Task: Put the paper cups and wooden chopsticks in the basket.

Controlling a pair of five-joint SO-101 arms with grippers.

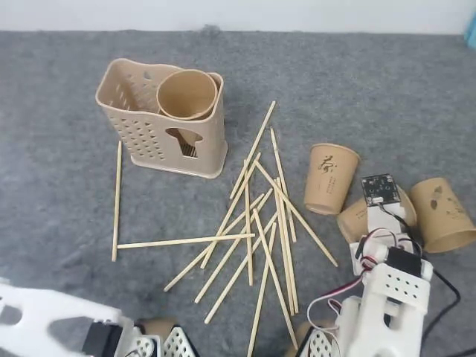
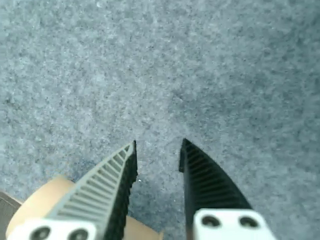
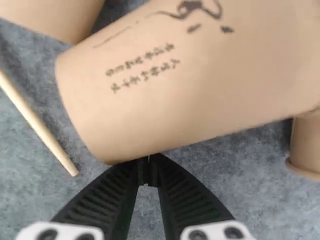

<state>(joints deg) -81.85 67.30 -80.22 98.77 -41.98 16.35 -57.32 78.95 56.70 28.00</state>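
In the high view, we see the beige perforated plastic basket [image 1: 160, 126] standing at the far left of the grey carpet [image 1: 372, 82]. One brown paper cup [image 1: 186, 93] sits upright inside it. The thin wooden chopsticks [image 1: 253, 223] lie scattered across the middle, and one stray chopstick [image 1: 117, 201] lies near the basket's left side. We cannot tell whether any stick is already in the basket. Three loose paper cups lie tipped over at the right. These are the left loose cup [image 1: 329, 178], the middle loose cup [image 1: 361, 221] partly under the white right arm [image 1: 387, 290], and the rightmost loose cup [image 1: 442, 213].

In the left wrist view, the left gripper [image 2: 157, 150] has its jaws apart with nothing between them, above bare carpet. A tan cup edge [image 2: 35, 205] shows beside its base.

In the right wrist view, the right gripper [image 3: 149, 162] has its tips pressed together, holding nothing. They rest just at the side of a printed paper cup [image 3: 190, 85], with a chopstick end [image 3: 37, 125] close by.

We judge the task to be at an early stage. One cup is stowed, while at least three cups and the whole scatter of chopsticks are left.
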